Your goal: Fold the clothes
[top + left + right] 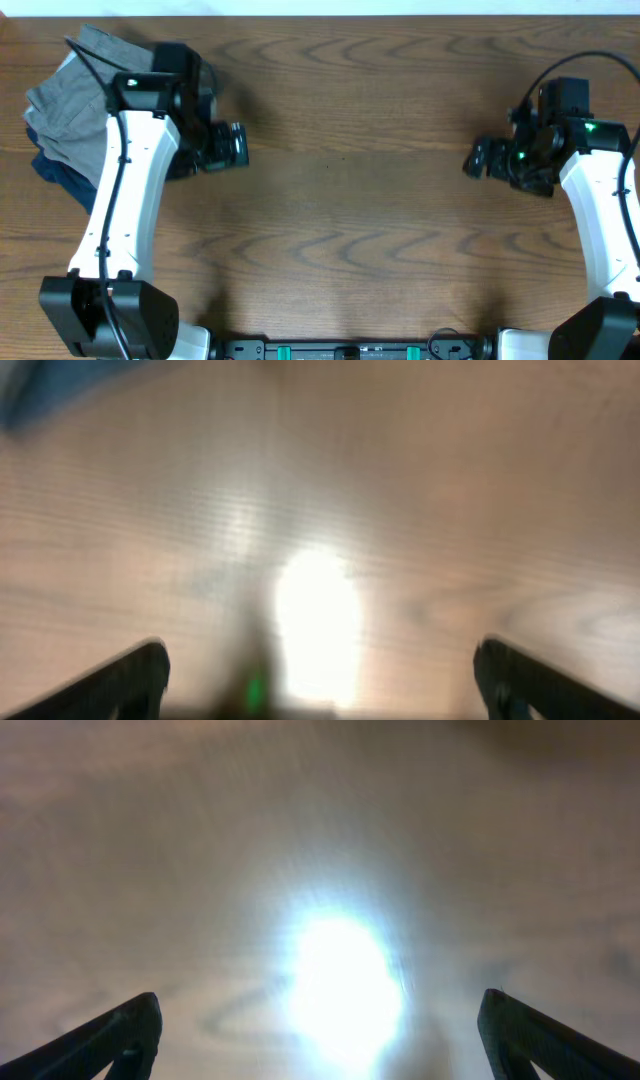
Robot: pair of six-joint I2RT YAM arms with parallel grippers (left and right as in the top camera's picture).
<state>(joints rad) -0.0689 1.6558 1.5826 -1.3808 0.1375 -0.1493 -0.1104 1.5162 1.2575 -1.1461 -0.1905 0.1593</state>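
Spread fingers [135, 678] of the left gripper [232, 146] frame bare table [340, 200] in its wrist view, jaws wide with nothing between them. The right gripper [478, 158] is just as wide and empty. The clothes [65, 95] lie bunched in the far-left corner, on top of a navy garment [62, 178], and the left arm partly covers them. They sit behind the left gripper, which points almost straight down. The heap runs roughly far to near. I'd judge the left arm much nearer, though it must turn back. The right is well apart.
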